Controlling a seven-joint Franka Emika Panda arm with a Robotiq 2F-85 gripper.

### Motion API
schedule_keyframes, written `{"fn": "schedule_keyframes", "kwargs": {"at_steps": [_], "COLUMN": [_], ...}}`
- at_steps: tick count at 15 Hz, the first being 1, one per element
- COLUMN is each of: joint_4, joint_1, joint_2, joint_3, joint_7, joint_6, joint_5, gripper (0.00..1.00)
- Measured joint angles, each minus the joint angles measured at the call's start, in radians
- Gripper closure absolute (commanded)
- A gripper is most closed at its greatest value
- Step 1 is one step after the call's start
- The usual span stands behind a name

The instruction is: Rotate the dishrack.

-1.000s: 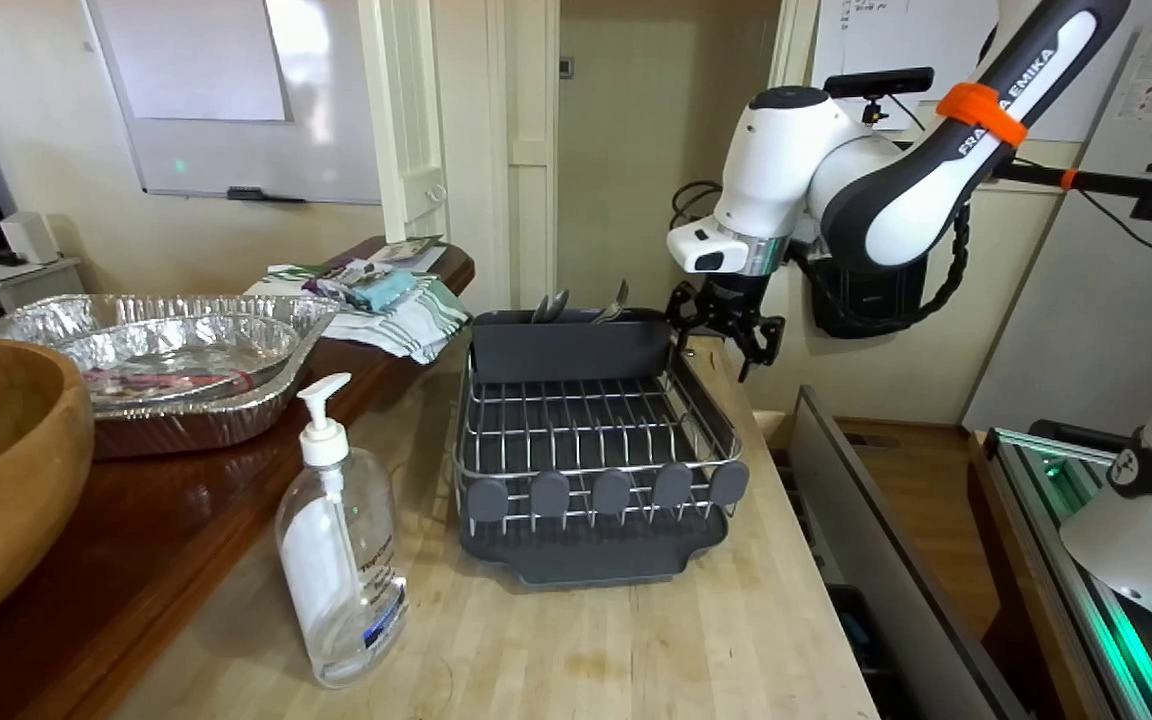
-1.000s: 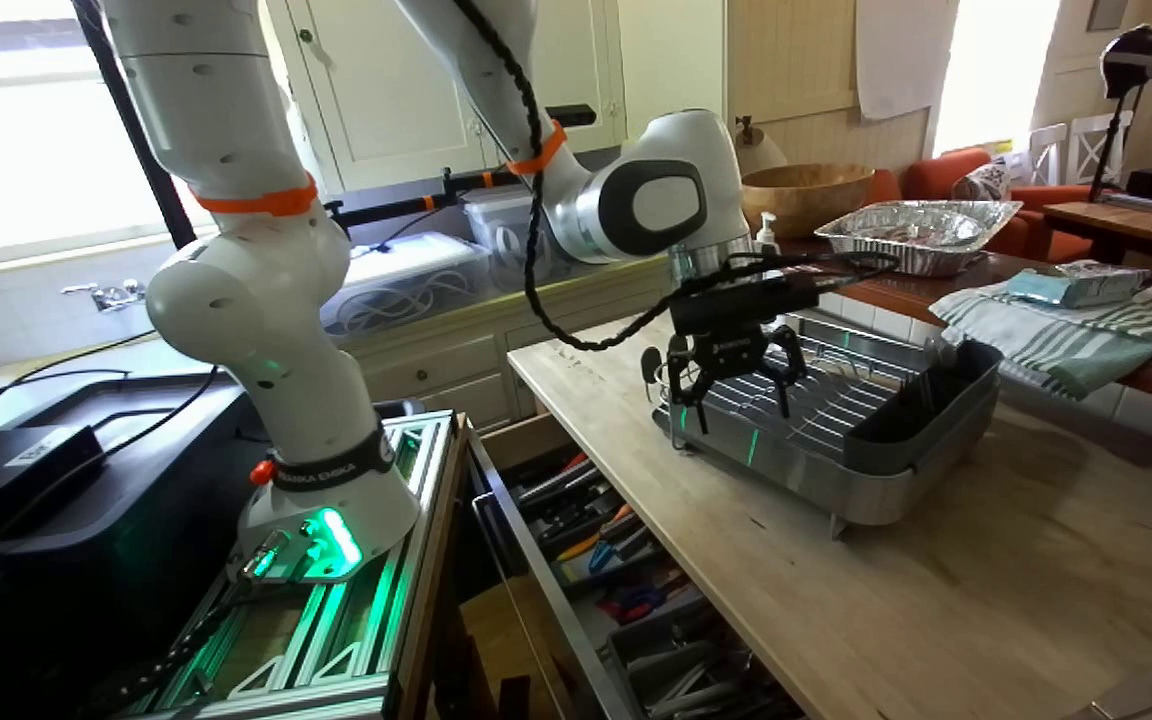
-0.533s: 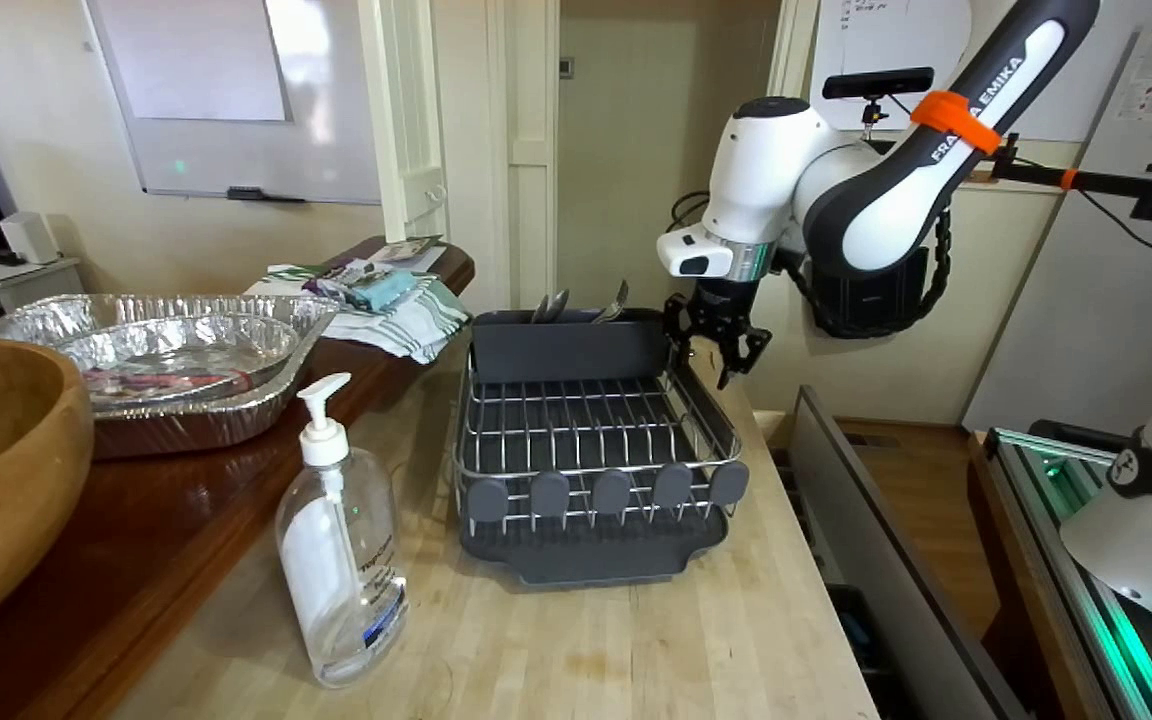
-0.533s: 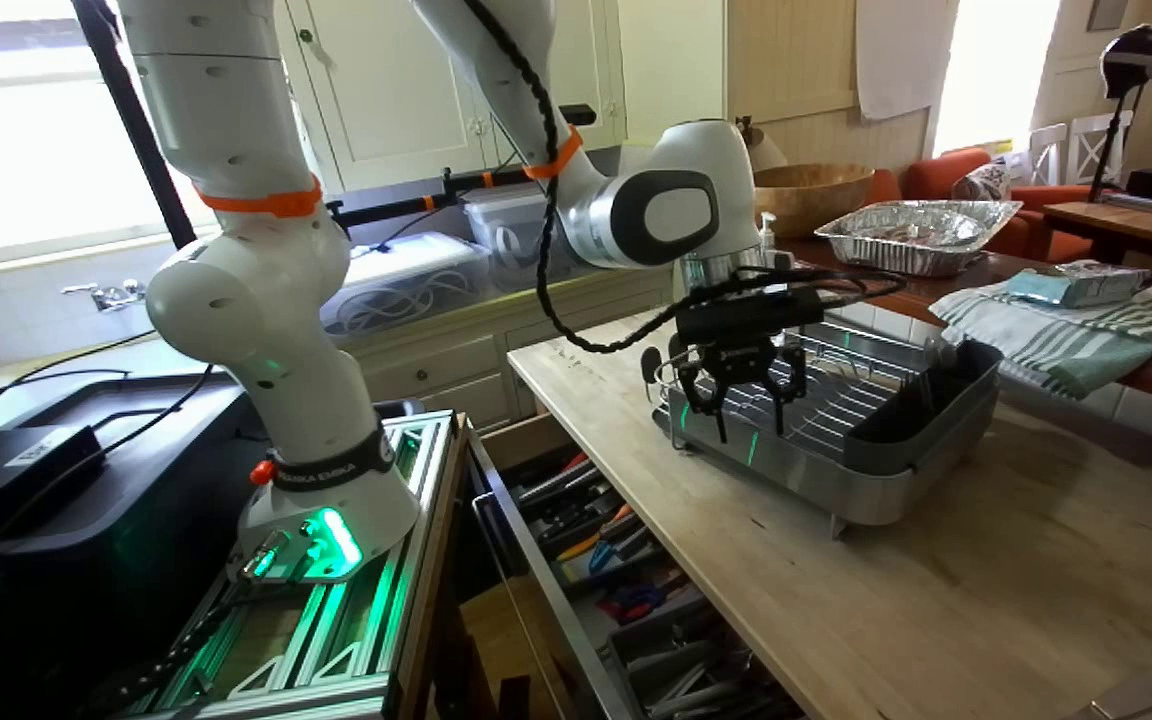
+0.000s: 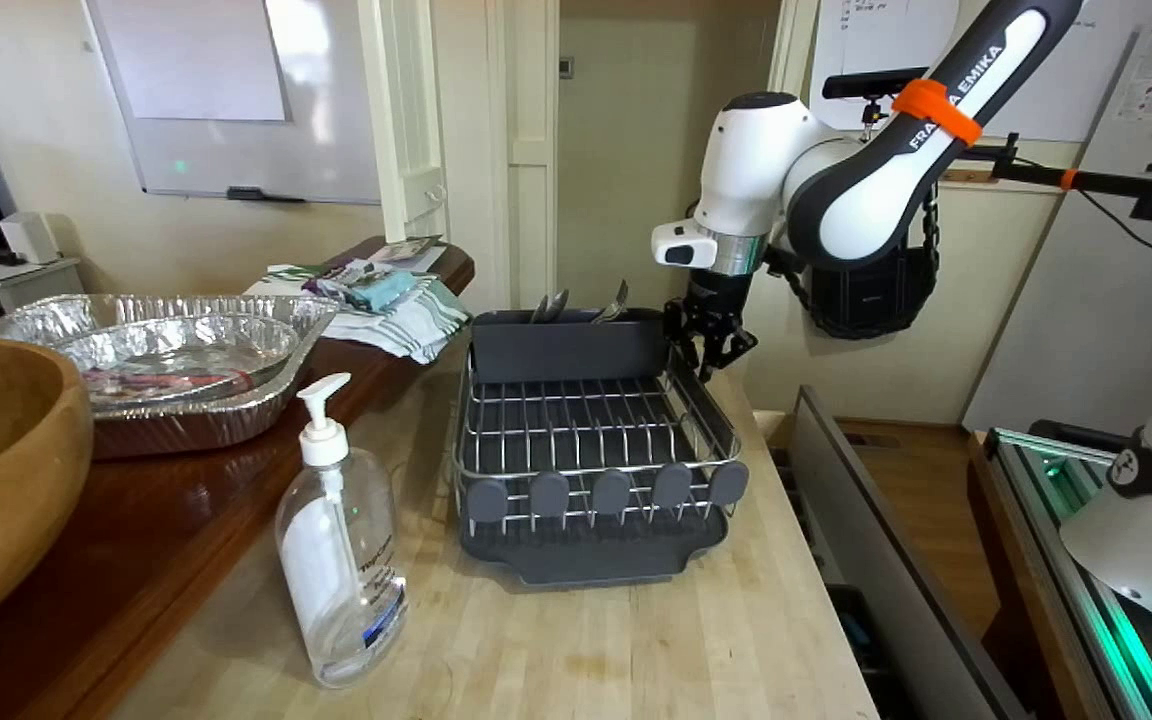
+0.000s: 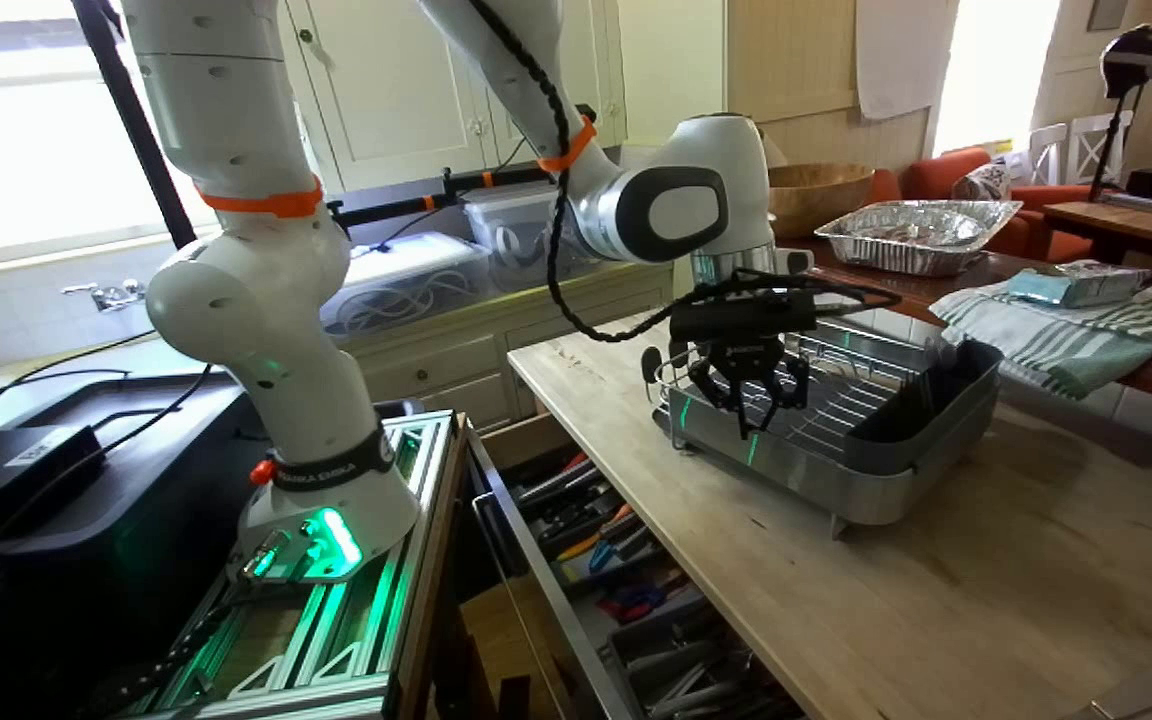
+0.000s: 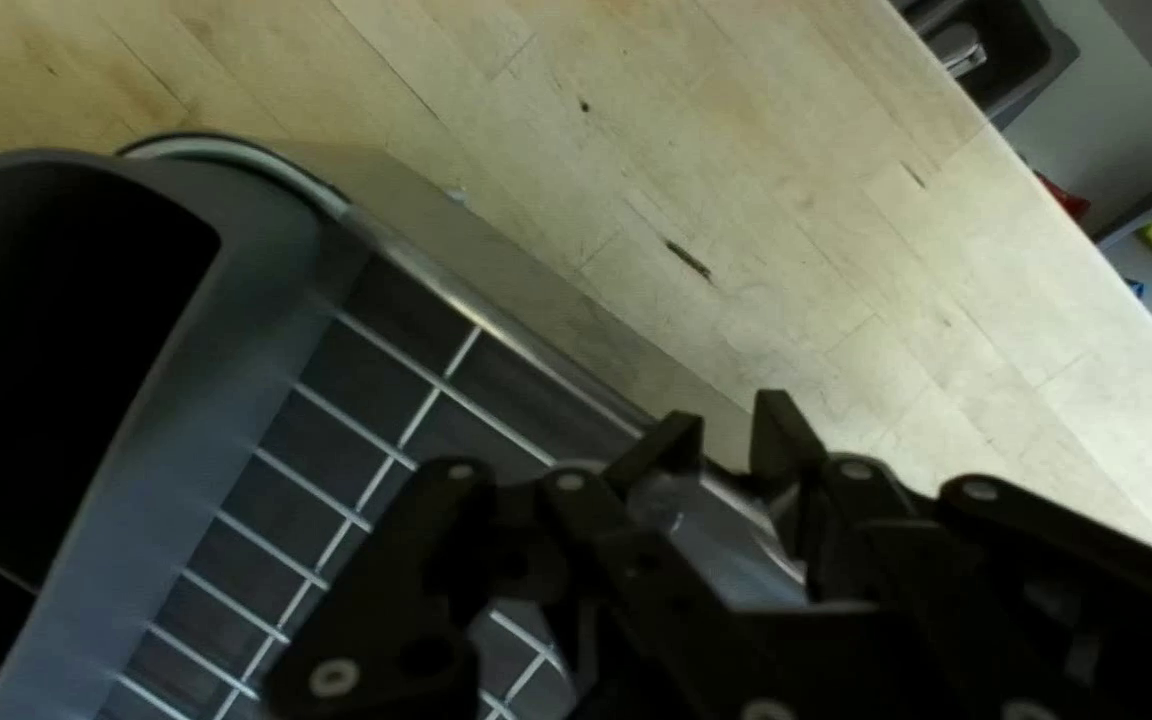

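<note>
Cream walls (image 5: 236,250) and pale cupboards (image 6: 386,110) close in the scene behind a light wooden worktop (image 5: 576,650), which has a reddish-brown table (image 5: 176,540) along one side. Toward the worktop's opposite side stands a white robot arm (image 6: 641,225), bent out over the wood with its wrist pointing down. Between the foot of the arm and the worktop edge, a grey-walled drawer (image 5: 886,560) full of utensils stands open. Squarely on the worktop sits the dishrack (image 5: 586,440), a wire grid over a dark grey tray, one long side turned to the drawer. On the table rest a foil pan (image 5: 206,435) with a smaller one inside it, a wooden bowl (image 5: 31,520) near that, and a cloth (image 6: 1066,350) with green stripes. A dark grey cutlery caddy (image 5: 571,352) fills one end of the rack; five grey discs (image 5: 611,490) line the opposite end. Near the rack but apart from it stands a clear pump bottle (image 5: 341,570). Over the rack's drawer side hangs the gripper (image 7: 726,430), its jaws narrow; in the wrist view the side rim (image 7: 501,325) runs between the fingertips (image 7: 781,425), though I cannot tell whether they pinch it. Smallest are some metal cutlery pieces (image 5: 557,306), poking above the caddy.
</note>
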Motion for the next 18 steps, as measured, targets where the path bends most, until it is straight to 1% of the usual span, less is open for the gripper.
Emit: {"fn": "schedule_keyframes", "kwargs": {"at_steps": [3,6,8,9,10,11,15,18], "joint_4": [0.000,-0.004,-0.007,-0.008,-0.009,-0.009,-0.016,-0.023], "joint_1": [0.000,-0.001,-0.001,-0.001,-0.001,-0.001,-0.003,-0.006], "joint_2": [0.003,0.003,0.008,0.013,0.018,0.024,0.037,0.043], "joint_3": [0.011,0.027,0.037,0.040,0.042,0.044,0.043,0.040], "joint_7": [-0.014,-0.072,-0.104,-0.113,-0.116,-0.118,-0.128,-0.128], "joint_6": [0.005,0.016,0.027,0.036,0.047,0.055,0.061,0.061], "joint_5": [0.048,0.111,0.138,0.145,0.146,0.146,0.146,0.145], "gripper": [0.24,0.02,0.00,0.18,0.25,0.26,0.58,0.80]}}
